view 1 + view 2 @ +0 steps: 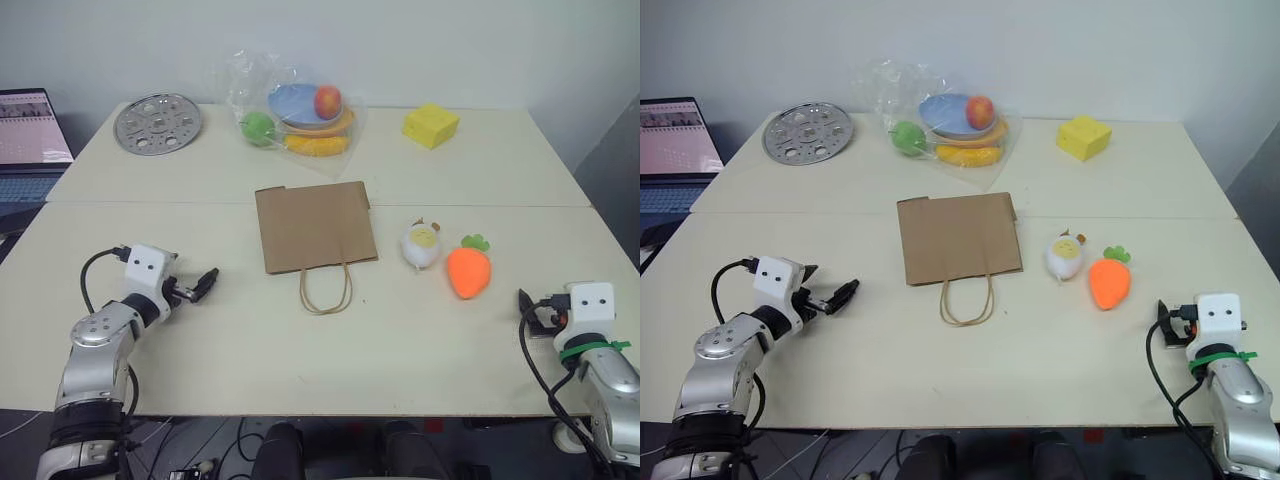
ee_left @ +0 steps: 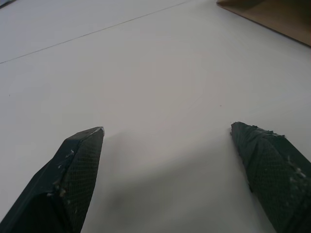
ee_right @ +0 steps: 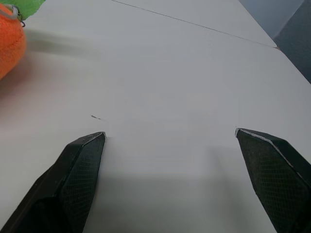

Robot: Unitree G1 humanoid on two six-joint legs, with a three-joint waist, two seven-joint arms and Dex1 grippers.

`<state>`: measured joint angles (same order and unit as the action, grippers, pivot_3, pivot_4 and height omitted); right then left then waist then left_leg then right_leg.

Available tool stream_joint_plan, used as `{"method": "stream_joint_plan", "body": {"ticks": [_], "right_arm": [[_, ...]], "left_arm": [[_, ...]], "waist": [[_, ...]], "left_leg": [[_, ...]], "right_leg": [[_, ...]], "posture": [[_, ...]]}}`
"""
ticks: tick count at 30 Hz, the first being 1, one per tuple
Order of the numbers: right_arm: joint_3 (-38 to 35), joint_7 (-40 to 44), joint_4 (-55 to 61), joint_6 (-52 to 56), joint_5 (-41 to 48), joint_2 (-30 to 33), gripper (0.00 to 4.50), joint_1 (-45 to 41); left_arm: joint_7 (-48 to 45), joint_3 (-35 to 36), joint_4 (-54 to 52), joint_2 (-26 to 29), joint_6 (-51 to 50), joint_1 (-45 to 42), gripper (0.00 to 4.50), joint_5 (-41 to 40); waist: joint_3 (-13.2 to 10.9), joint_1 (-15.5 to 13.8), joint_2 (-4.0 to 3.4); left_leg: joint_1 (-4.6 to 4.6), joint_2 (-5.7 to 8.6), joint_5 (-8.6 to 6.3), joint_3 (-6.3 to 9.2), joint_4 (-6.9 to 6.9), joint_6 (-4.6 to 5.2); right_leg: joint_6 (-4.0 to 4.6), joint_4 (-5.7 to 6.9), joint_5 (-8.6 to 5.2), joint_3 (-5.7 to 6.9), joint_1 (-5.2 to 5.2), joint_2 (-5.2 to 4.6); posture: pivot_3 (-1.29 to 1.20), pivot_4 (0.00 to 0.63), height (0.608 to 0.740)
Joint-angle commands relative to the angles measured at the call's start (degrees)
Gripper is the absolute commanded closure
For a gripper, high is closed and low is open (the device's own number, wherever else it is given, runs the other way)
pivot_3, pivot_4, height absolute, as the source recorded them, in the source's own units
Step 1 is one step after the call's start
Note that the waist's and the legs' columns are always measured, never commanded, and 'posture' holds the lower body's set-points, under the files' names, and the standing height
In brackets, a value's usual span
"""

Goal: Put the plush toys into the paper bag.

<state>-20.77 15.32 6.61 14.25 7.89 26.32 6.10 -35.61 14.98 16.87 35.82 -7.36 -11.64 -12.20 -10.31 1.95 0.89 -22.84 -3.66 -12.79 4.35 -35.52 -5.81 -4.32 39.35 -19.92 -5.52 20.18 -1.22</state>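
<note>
The brown paper bag [image 1: 315, 228] lies flat at the middle of the table, its loop handles [image 1: 326, 290] pointing toward me. To its right sit the plush toys: a round white one [image 1: 421, 245] and an orange carrot [image 1: 468, 270] with a green top, side by side. My left gripper [image 1: 200, 285] hovers low over the table left of the bag, open and empty; a corner of the bag [image 2: 277, 14] lies ahead of it. My right gripper [image 1: 530, 310] is near the table's front right, open and empty, with the carrot [image 3: 9, 43] ahead and to its left.
At the back stand a round perforated metal plate [image 1: 157, 123], a clear plastic bag of fruit and plates [image 1: 300, 115] and a yellow sponge block [image 1: 431, 125]. A laptop [image 1: 30, 140] sits off the table's left. A seam [image 1: 150, 203] runs across the tabletop.
</note>
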Motion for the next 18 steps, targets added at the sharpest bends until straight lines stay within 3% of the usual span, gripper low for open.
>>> {"method": "stream_joint_plan", "body": {"ticks": [1, 6, 12, 18], "right_arm": [[-0.8, 1.2, 1.7, -0.6, 0.6, 0.9, 0.00, 0.4], [-1.1, 4.6, 2.8, -1.2, 2.4, 1.8, 0.00, 1.1], [-3.2, 10.9, 4.1, 1.5, 8.1, 4.4, 0.00, 2.5], [-4.5, 11.4, 4.1, 1.5, 9.0, 5.6, 0.00, 3.4]], "left_arm": [[-0.4, 0.4, -2.6, 0.8, -1.6, -0.1, 0.02, -0.8], [-0.4, 0.3, -6.2, 1.3, -2.9, 1.3, 0.02, -0.6], [-4.2, 2.8, -12.2, 1.0, -9.8, 3.2, 0.02, -8.4], [-3.7, 1.0, -16.6, 2.0, -12.4, 6.0, 0.02, -6.9]], "waist": [[0.0, 0.0, 0.00], [0.0, 0.0, 0.00], [0.0, 0.0, 0.00], [0.0, 0.0, 0.00]], "left_leg": [[0.00, 0.00, 0.00, 0.00, 0.01, 0.00], [-0.02, -0.01, 0.00, 0.00, 0.06, 0.00], [-0.01, -0.01, 0.00, -0.04, 0.31, 0.00], [0.00, -0.01, 0.00, -0.05, 0.39, 0.00]], "right_leg": [[0.00, -0.01, 0.00, 0.00, 0.00, 0.00], [0.00, -0.10, 0.00, 0.00, 0.00, 0.00], [0.01, -0.30, 0.01, 0.01, 0.00, -0.02], [0.01, -0.36, 0.01, 0.00, 0.01, -0.03]], "posture": [[0.00, 0.150, 0.740], [0.00, 0.150, 0.740], [0.00, 0.150, 0.740], [0.00, 0.150, 0.740]]}}
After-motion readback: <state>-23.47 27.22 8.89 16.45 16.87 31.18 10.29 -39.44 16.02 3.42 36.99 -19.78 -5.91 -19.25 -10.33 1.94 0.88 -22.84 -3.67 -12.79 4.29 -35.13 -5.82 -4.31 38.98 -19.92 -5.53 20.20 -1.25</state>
